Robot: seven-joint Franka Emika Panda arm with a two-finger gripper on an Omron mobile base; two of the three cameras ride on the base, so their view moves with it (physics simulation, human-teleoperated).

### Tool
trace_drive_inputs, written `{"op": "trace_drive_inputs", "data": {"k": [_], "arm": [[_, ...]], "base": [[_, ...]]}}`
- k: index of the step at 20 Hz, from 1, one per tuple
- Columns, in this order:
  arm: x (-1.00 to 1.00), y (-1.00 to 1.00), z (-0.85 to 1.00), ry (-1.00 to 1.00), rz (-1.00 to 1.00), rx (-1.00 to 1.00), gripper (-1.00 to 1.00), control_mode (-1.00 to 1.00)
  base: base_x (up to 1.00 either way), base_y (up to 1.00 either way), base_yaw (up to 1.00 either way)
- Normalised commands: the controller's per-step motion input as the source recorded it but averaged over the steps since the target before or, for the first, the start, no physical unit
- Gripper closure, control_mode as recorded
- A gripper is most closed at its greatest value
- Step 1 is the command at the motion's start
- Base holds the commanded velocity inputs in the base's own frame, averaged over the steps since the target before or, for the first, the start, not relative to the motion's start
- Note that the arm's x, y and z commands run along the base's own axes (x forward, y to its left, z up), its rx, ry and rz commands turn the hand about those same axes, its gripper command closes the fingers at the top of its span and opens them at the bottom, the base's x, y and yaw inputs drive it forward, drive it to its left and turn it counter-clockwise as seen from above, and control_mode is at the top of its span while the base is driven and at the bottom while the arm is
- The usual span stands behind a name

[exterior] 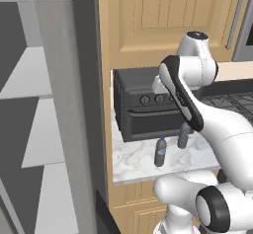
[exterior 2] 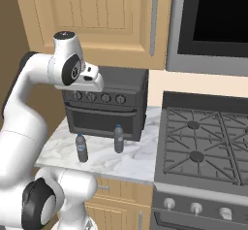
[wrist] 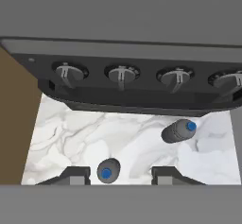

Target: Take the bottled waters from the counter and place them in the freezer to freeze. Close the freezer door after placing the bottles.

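While the gripper hangs above the counter, narrowed but clasping nothing, the nearer bottle stands upright straight below, between its fingertips, long axis along the approach. The second bottle stands farther ahead by the toaster oven. The freezer, off to the side, shows bare shelves.

Light wood upper cabinets, dark toaster oven under them, black gas stove beside it, microwave above the stove. Flat even light.
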Motion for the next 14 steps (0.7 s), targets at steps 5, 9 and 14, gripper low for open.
{"op": "trace_drive_inputs", "data": {"k": [5, 9, 14], "arm": [[-0.19, -0.1, 0.0, -0.12, 0.0, 0.0, -1.0, -1.0], [-0.27, -0.48, 0.0, -0.26, 0.0, 0.0, -1.0, -1.0], [-0.55, -0.46, 0.0, -0.23, 0.0, 0.06, -1.0, -1.0]], "base": [[0.0, 0.0, 0.0], [0.0, 0.0, 0.0], [0.0, 0.0, 0.0]]}}
